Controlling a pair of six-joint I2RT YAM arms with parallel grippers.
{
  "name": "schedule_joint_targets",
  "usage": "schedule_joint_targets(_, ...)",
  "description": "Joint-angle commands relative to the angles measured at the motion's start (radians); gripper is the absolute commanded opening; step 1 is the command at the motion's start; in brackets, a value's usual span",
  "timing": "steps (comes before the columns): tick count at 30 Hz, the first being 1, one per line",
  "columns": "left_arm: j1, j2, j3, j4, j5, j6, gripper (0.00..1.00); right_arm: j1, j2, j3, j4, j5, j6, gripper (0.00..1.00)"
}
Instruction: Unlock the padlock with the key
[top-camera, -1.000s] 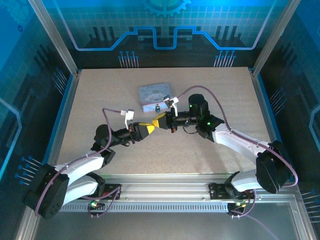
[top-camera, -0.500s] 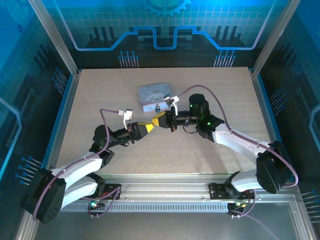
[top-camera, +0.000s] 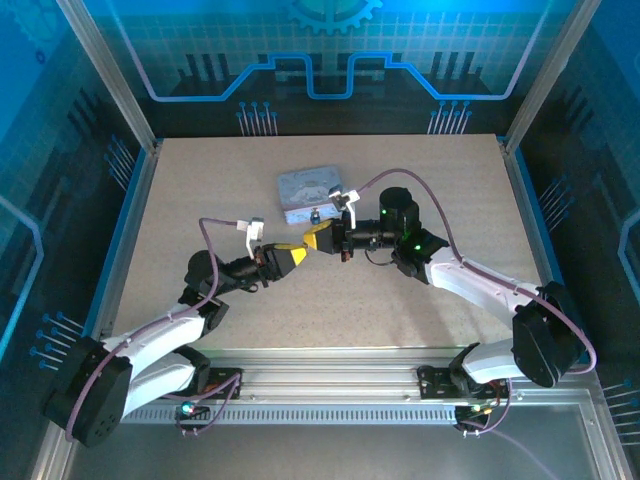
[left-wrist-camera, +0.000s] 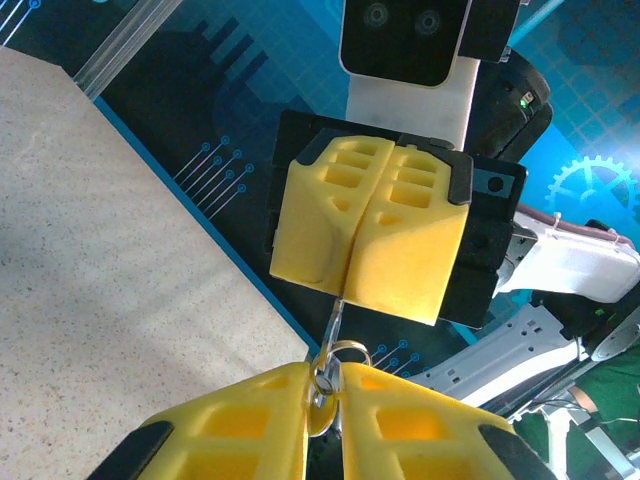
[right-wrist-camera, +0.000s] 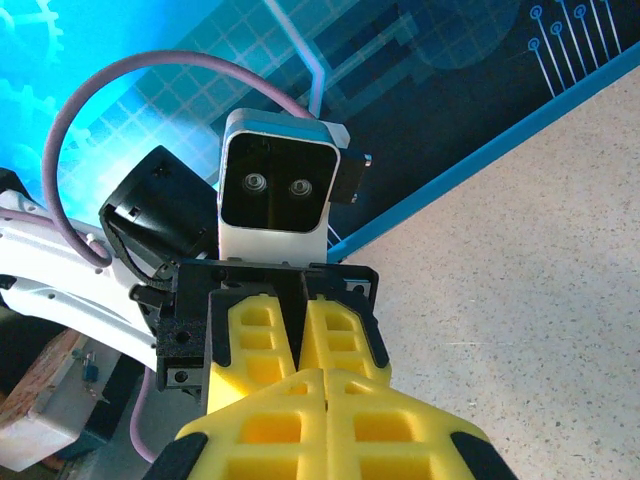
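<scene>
Top external, table (top-camera: 200, 190): flat beige board with a fine speckled grain.
Top external, tin (top-camera: 308, 192): silver-grey rectangular box with rounded corners and a faint print, lying just beyond the right arm's wrist.
Top external, grippers: left gripper (top-camera: 293, 254) and right gripper (top-camera: 316, 238) meet tip to tip above the table, near the tin. Anything between them is too small to make out.
Left wrist, left gripper (left-wrist-camera: 325, 378): blocky yellow foam-like fingers with moulded square pockets, pressed close together on the padlock (left-wrist-camera: 322, 388).
Left wrist, padlock: tiny piece with a brass-coloured glint, wedged between the left fingertips. A thin silvery loop (left-wrist-camera: 348, 349) rises from it.
Left wrist, right gripper (left-wrist-camera: 345, 292): two ribbed yellow fingers clamped flat against each other on a black plastic mount, pinching the key (left-wrist-camera: 332, 322).
Left wrist, key: slim, dark metal sliver reaching down from the right fingertips to the padlock.
Right wrist, right gripper (right-wrist-camera: 322, 385): yellow fingers clamped together with only a seam between them.
Right wrist, left gripper (right-wrist-camera: 302, 340): facing it, with the fingers drawn close under a white, rounded camera housing (right-wrist-camera: 275, 190).
</scene>
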Motion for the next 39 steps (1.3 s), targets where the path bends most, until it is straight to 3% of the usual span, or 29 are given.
schedule_joint_targets(1,-0.004,0.0,0.008,0.056,0.011,-0.017,0.15,0.006,0.007,-0.007,0.04,0.006,0.008,0.0)
schedule_joint_targets(13,-0.003,-0.005,0.011,0.071,-0.004,-0.019,0.19,0.014,0.001,-0.019,0.064,0.006,0.022,0.0)
schedule_joint_targets(23,-0.003,-0.004,0.001,0.095,-0.008,-0.026,0.0,0.025,0.002,-0.047,0.072,0.013,0.028,0.0)
schedule_joint_targets(31,0.002,-0.039,-0.017,0.06,-0.014,0.008,0.0,0.024,-0.012,-0.057,0.036,0.036,0.02,0.0)
schedule_joint_targets(35,0.003,-0.085,-0.011,-0.074,-0.01,0.073,0.0,0.012,-0.035,-0.052,-0.024,0.091,0.012,0.39)
schedule_joint_targets(39,0.003,-0.179,0.021,-0.397,-0.046,0.219,0.0,-0.012,-0.077,-0.03,-0.13,0.16,-0.011,0.55)
